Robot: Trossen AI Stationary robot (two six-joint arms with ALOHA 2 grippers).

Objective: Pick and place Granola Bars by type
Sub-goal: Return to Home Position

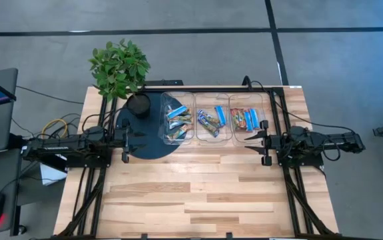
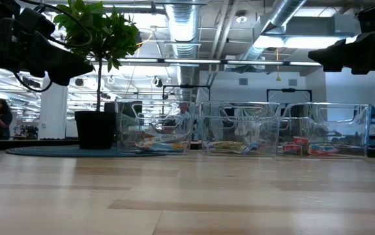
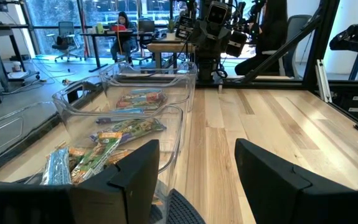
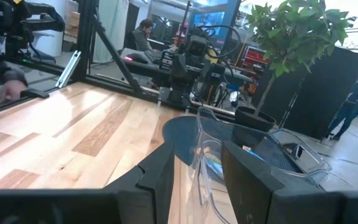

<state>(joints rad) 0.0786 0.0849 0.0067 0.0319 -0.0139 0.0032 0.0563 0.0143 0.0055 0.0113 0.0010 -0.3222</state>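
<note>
**Both tools apart, bars lying in the three bins**

On my far left, the left arm lies stretched out low along the side of the surface (image 1: 198,193). Its left tool (image 1: 126,144) points inward over the left edge of a dark round mat (image 1: 141,143). Through that wrist camera I see its two fingers (image 3: 135,177) standing well apart.

Next comes the potted plant (image 1: 119,65), at the back of the mat.

Three clear bins then sit in a row along the back of the surface, side by side. The granola bars (image 1: 209,123) are all inside them.

- **Left bin** (image 1: 181,99): it rests partly on the mat. It holds green-tan and blue bars (image 1: 178,121) heaped over one another at mixed angles. Most of their long axes slant across the bin.
- **Middle bin** (image 1: 211,99): it also holds green-tan and blue wrappers. The ones on the left lie diagonally. One blue bar (image 1: 222,118) by the right wall has its long axis running front to back.
- **Right bin** (image 1: 248,99): the red-orange bars (image 1: 238,120) lie nearly parallel, side by side. Their long axes run front to back, and I see a strip of blue among them.

On my right, the right arm mirrors the left one. Its right tool (image 1: 265,142) points inward just in front of the right bin's front right corner. Its fingers (image 4: 160,171) are parted, with a narrower gap than on the left.

From the low camera, both arms show high up, clear of the wood.
</note>
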